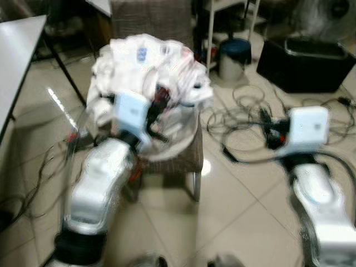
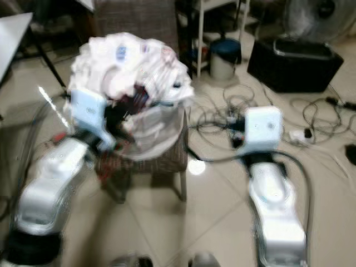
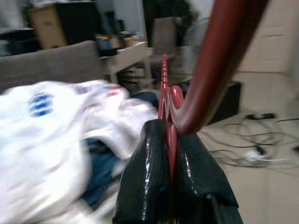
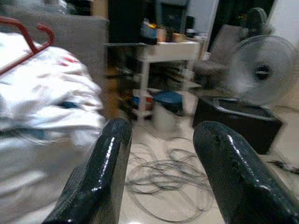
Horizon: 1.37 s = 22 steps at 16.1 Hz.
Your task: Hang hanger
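My left gripper (image 3: pixel 169 140) is shut on a red hanger (image 3: pixel 210 60), its black fingers (image 3: pixel 147 168) pinching the thin red bar while the curved hook arcs past the lens. In the left eye view that gripper (image 1: pixel 158 111) hovers over a heap of white clothes (image 1: pixel 147 61) piled on a brown chair (image 1: pixel 183 158). The red hanger's (image 4: pixel 25 39) hook also pokes up above the clothes in the right wrist view. My right gripper (image 4: pixel 161 154) is open and holds nothing; its arm (image 1: pixel 306 130) is off to the right of the chair, above the floor cables.
Tangled cables (image 1: pixel 245 111) lie on the tiled floor right of the chair. A black box (image 1: pixel 303 64) and a fan (image 4: pixel 259 72) stand at the back right, a bin (image 1: pixel 233 55) under a white side table (image 4: pixel 166 46), and a white table (image 1: pixel 16 50) at the far left.
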Tool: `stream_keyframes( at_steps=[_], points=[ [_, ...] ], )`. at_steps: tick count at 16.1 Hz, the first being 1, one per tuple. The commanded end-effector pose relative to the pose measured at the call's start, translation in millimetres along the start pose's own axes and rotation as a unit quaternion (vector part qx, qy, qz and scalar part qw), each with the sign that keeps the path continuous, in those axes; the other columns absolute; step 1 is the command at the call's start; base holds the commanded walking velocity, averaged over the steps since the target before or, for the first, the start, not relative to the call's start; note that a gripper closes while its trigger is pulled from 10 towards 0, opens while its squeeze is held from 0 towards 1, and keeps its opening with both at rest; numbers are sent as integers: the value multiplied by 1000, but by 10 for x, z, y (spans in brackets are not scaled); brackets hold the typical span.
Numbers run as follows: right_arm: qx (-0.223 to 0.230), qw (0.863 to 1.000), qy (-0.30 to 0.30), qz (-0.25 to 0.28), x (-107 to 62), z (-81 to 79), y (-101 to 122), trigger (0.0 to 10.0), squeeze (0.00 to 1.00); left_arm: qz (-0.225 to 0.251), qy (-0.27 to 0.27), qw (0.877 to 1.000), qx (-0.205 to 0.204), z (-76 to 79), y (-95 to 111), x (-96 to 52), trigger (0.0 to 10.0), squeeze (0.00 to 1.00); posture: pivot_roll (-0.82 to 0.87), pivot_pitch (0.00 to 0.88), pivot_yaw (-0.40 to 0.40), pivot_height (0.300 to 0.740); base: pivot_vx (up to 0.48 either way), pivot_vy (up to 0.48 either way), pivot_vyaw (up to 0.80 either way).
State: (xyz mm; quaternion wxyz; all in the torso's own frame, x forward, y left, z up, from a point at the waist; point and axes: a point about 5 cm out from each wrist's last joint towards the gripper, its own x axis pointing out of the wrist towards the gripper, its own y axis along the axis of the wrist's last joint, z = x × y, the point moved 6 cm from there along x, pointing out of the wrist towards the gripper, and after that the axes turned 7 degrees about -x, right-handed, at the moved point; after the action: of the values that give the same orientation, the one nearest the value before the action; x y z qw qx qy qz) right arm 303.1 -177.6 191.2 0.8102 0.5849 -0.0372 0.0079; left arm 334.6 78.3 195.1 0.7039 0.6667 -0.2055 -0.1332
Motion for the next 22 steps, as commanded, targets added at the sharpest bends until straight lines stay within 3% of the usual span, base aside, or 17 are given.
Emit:
stream_keyframes(
  at_steps=[1, 2, 7, 11, 15, 19, 22],
  points=[
    [11, 999, 23, 24, -11, -114, 119, 10000, 0, 7, 16, 1000, 14, -120, 55, -34, 10000, 0, -133, 54, 64, 740, 337, 0, 0],
    [12, 999, 28, 26, -13, -129, 125, 10000, 0, 8, 17, 1000, 15, -131, 56, -34, 10000, 0, -132, 53, 62, 740, 337, 0, 0],
    [-4, 997, 59, 40, -10, -170, 177, 10000, 0, 9, 111, 993, 49, -556, 138, -77, 10000, 0, -129, 62, 62, 740, 312, 0, 0],
    [-7, 998, 60, 36, -20, -157, 145, 10000, 0, 9, 106, 994, 36, -557, 126, -129, 10000, 0, -126, 68, 64, 740, 317, 0, 0],
    [-44, 995, 85, 30, -38, -234, 71, 10000, 0, 6, 113, 993, 35, -515, 120, -224, 10000, 0, -108, 75, 57, 740, 324, 0, 400],
    [-19, 996, 81, 26, -36, -250, 28, 10000, 0, 0, 116, 993, 38, -512, 106, -328, 10000, 0, -93, 86, 47, 740, 324, 0, 400],
    [-19, 995, 90, 24, -47, -267, -4, 10000, 0, 0, 121, 992, 40, -534, 130, -318, 10000, 0, -90, 92, 47, 740, 324, 0, 0]
  ],
)
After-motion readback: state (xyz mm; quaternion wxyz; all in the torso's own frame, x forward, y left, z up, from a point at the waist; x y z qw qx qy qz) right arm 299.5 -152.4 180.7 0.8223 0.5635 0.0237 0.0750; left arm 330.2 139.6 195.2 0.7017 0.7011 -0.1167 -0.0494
